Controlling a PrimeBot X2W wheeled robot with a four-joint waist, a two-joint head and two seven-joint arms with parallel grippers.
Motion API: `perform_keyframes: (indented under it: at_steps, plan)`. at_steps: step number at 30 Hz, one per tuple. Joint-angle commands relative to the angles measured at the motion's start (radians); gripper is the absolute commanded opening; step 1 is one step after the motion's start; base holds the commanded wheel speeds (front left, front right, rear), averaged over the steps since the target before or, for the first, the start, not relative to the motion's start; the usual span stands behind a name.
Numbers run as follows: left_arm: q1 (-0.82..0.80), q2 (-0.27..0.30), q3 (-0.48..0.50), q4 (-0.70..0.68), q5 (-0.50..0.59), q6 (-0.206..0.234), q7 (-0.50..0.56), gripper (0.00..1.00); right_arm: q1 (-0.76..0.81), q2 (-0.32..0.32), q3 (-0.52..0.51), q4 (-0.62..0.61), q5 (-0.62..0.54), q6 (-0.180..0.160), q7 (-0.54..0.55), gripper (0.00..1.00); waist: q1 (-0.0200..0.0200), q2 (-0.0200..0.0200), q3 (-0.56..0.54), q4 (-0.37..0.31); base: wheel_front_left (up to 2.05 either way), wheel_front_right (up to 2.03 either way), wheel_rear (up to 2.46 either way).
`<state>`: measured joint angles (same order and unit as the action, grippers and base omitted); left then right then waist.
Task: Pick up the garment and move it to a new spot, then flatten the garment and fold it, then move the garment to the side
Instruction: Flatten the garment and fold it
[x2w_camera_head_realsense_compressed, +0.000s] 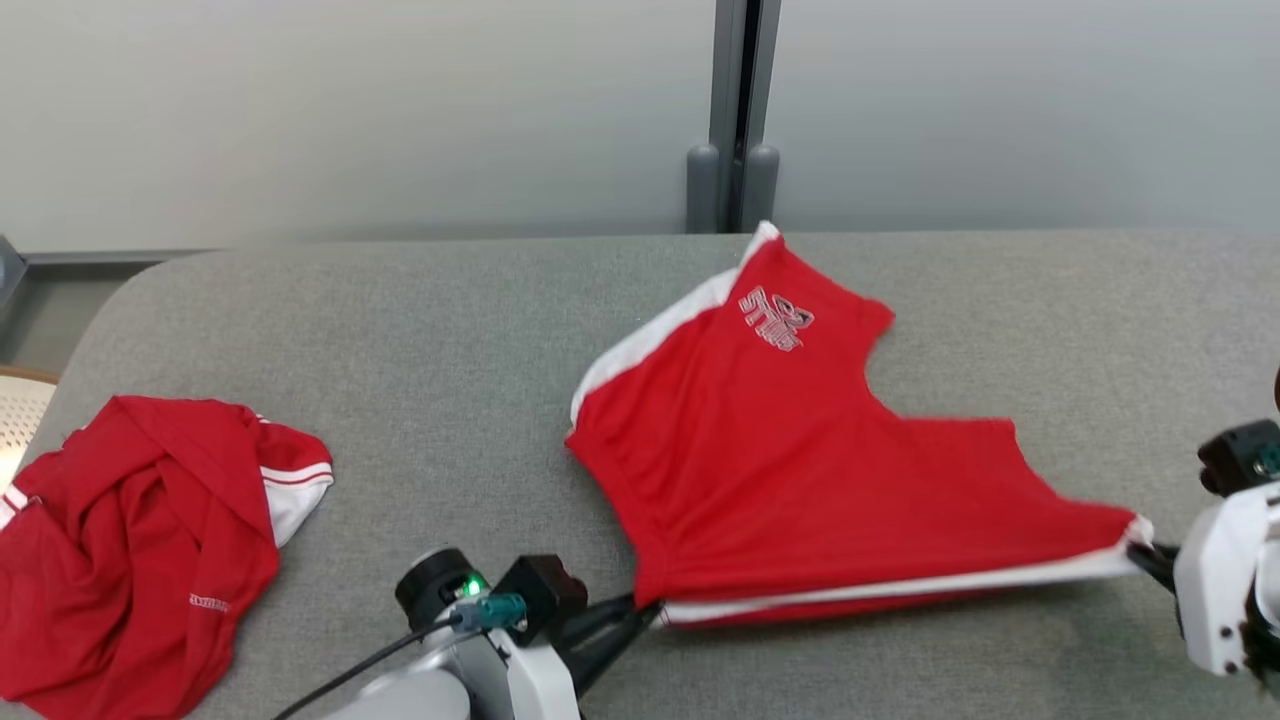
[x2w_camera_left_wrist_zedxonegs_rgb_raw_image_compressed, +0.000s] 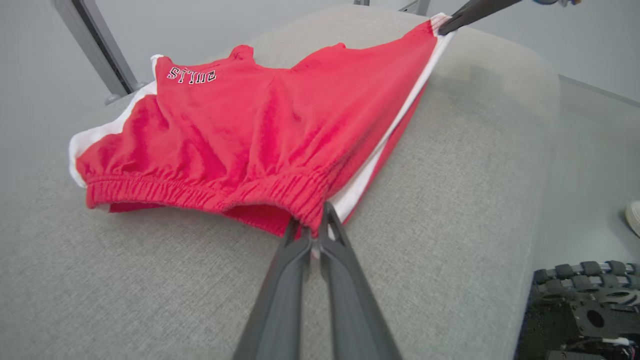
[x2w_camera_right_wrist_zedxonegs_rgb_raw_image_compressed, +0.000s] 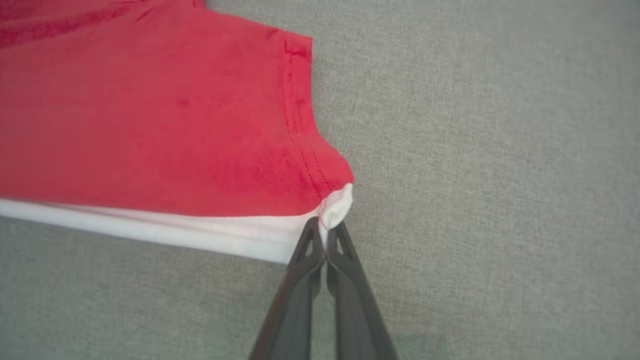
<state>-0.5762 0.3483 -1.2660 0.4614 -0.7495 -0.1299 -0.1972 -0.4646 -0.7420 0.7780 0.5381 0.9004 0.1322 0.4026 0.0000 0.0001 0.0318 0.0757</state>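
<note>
The garment (x2w_camera_head_realsense_compressed: 790, 470) is a pair of red shorts with white side stripes and a printed logo, spread over the grey padded table (x2w_camera_head_realsense_compressed: 480, 330) right of centre. Its near edge hangs taut between both grippers, slightly lifted. My left gripper (x2w_camera_head_realsense_compressed: 645, 608) is shut on the elastic waistband corner (x2w_camera_left_wrist_zedxonegs_rgb_raw_image_compressed: 312, 220) of the garment (x2w_camera_left_wrist_zedxonegs_rgb_raw_image_compressed: 250, 135). My right gripper (x2w_camera_head_realsense_compressed: 1140, 555) is shut on the white-striped leg hem corner (x2w_camera_right_wrist_zedxonegs_rgb_raw_image_compressed: 334, 210) of the garment (x2w_camera_right_wrist_zedxonegs_rgb_raw_image_compressed: 150, 115). In the left wrist view the right gripper's fingertips (x2w_camera_left_wrist_zedxonegs_rgb_raw_image_compressed: 452, 22) pinch the far corner.
A second red garment (x2w_camera_head_realsense_compressed: 140, 540) with white trim lies crumpled at the table's left end. A grey wall with a vertical post (x2w_camera_head_realsense_compressed: 738, 110) stands behind the table. A shoe tip (x2w_camera_left_wrist_zedxonegs_rgb_raw_image_compressed: 633, 216) shows on the floor off the table's edge.
</note>
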Motion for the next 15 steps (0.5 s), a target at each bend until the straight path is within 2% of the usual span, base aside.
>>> perform_keyframes:
  at_steps: [1,5,9,15]
  plan:
    - [0.029,0.027,-0.002,-0.033,-0.011,-0.001,0.017,0.0,0.042,-0.045,-0.008,-0.023,0.027,-0.003,0.055,0.0,0.0,-0.0001,-0.028,-0.002,0.0,0.0,0.0]
    - [0.075,0.058,-0.009,-0.108,0.021,-0.001,0.047,0.0,0.1,-0.095,-0.05,-0.109,0.09,-0.003,0.14,0.0,0.0,-0.0001,-0.047,-0.006,0.0,0.0,0.0]
    - [0.111,0.067,-0.007,-0.175,0.017,0.006,0.061,0.0,0.136,-0.142,-0.105,-0.179,0.099,-0.003,0.189,0.0,0.0,-0.0001,-0.054,-0.004,0.0,0.0,0.0]
    - [0.084,0.068,0.026,-0.217,0.004,0.035,0.053,0.0,0.128,-0.128,-0.192,-0.222,0.074,-0.003,0.201,0.0,0.0,-0.0001,-0.032,0.025,0.0,0.0,0.0]
